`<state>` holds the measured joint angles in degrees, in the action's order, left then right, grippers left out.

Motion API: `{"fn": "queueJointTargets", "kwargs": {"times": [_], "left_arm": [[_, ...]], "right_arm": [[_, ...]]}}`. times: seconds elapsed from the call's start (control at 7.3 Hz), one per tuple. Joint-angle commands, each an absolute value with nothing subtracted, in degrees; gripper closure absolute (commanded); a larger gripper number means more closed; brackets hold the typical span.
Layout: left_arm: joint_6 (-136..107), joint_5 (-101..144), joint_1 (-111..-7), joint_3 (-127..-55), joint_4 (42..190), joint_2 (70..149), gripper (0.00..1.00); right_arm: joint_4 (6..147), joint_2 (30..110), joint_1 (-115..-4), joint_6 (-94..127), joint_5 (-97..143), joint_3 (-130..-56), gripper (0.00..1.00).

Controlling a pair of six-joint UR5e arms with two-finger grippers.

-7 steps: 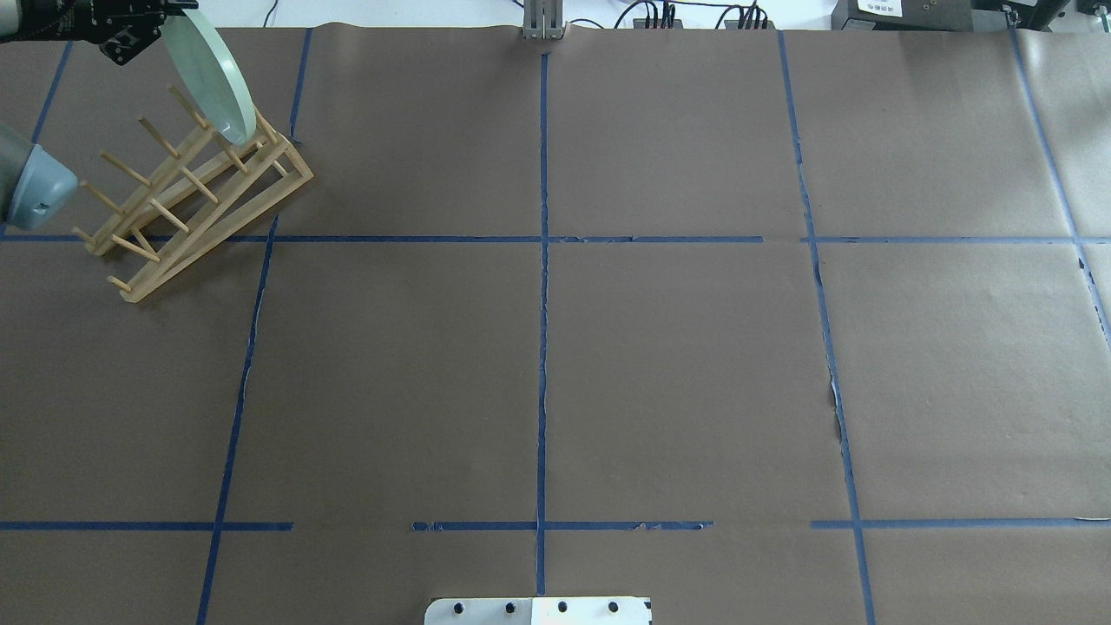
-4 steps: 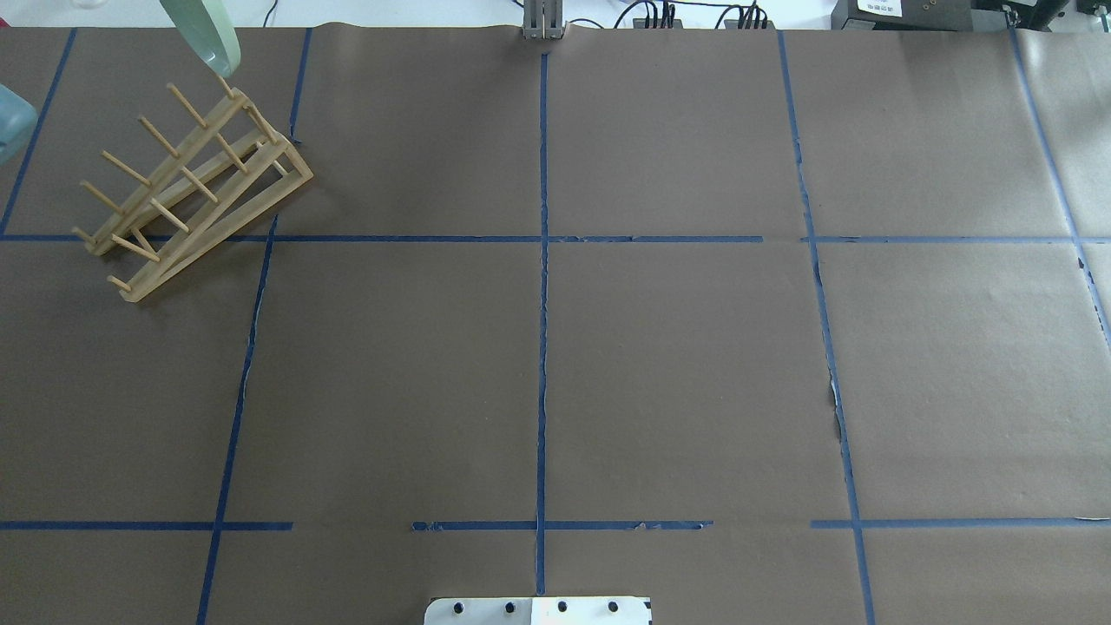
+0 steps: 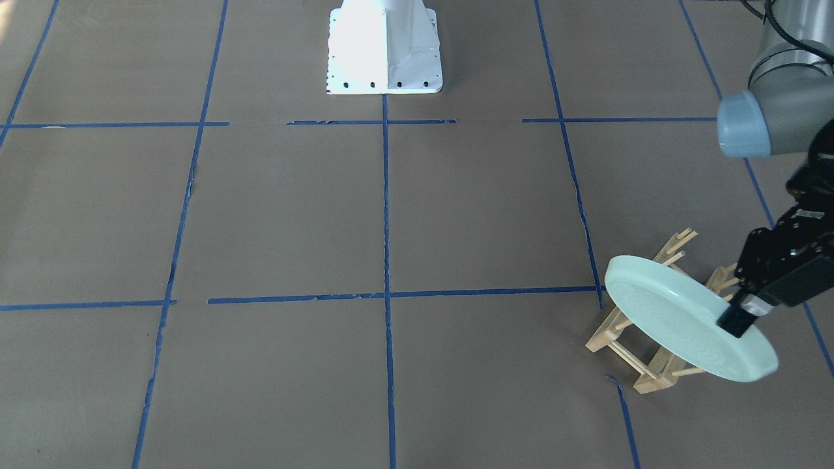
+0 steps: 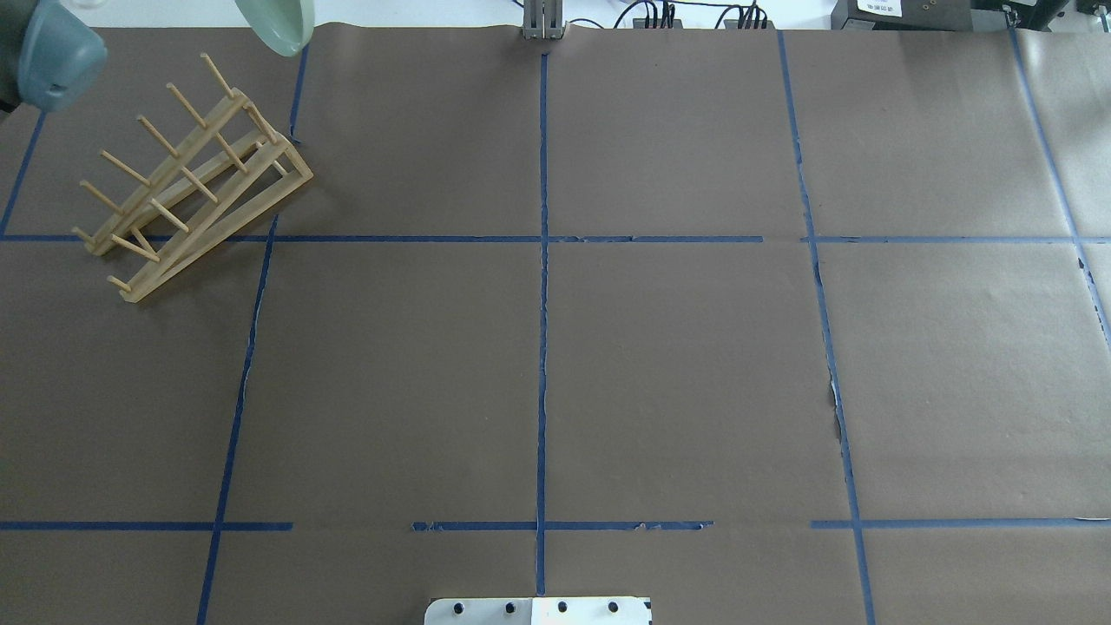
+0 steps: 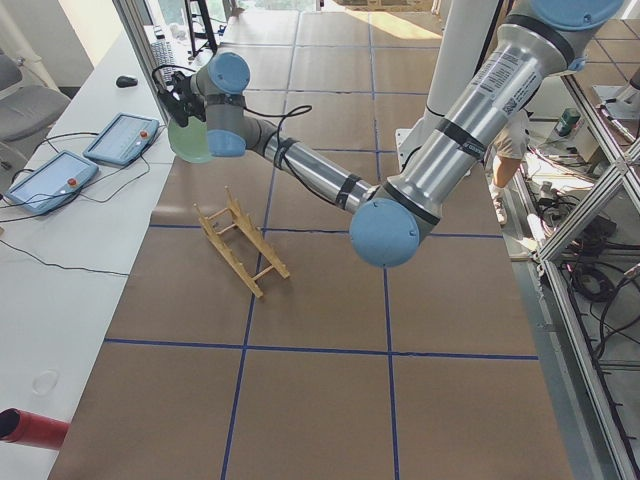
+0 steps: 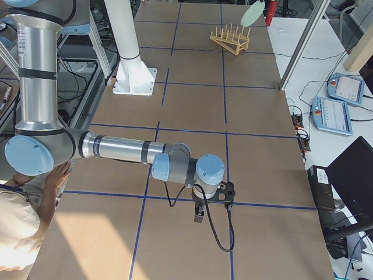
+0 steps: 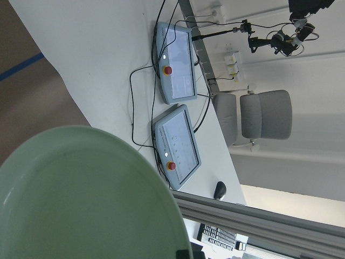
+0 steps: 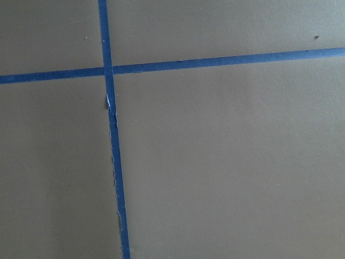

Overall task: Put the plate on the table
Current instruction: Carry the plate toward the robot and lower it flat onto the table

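The pale mint-green plate [image 3: 677, 319] hangs tilted in the air above the light wooden peg rack [image 3: 616, 331], clear of its pegs. My left gripper [image 3: 736, 322] is shut on the plate's rim. In the overhead view only the plate's lower edge [image 4: 279, 30] shows at the top, above the rack's right end. The plate fills the lower left of the left wrist view [image 7: 81, 199]. It also shows in the side views [image 5: 188, 140] [image 6: 252, 13]. My right gripper [image 6: 199, 214] hovers low over the brown paper table [image 4: 677, 365]; it is open.
The white robot base [image 3: 384, 45] stands at the table's middle edge. Two teach pendants [image 5: 120, 138] lie on the white bench beyond the rack. A red cylinder [image 5: 30, 428] lies on that bench. A person [image 6: 17, 221] crouches beside the right arm.
The plate has risen out of the rack and moved to the right along the table's far edge. The left arm's elbow has swung up toward the far left corner.
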<state>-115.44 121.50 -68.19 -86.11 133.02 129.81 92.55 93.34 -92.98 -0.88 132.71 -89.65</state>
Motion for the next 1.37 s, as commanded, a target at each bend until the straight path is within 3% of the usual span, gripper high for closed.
{"fn": "queueJointTargets", "kwargs": {"times": [0.0, 0.68, 1.23], "left_arm": [[-98.5, 117.3, -60.4, -88.3, 108.0, 135.9, 1.00], [-74.7, 104.3, -40.5, -86.8, 66.6, 143.2, 1.00], [-74.4, 100.8, -28.8, -80.3, 68.7, 142.2, 1.00]], "right_arm": [[92.5, 93.3, -93.0, -0.9, 132.7, -89.6, 0.00], [92.5, 93.3, -93.0, -0.9, 132.7, -89.6, 0.00], [92.5, 93.3, -93.0, -0.9, 132.7, -89.6, 0.00]]}}
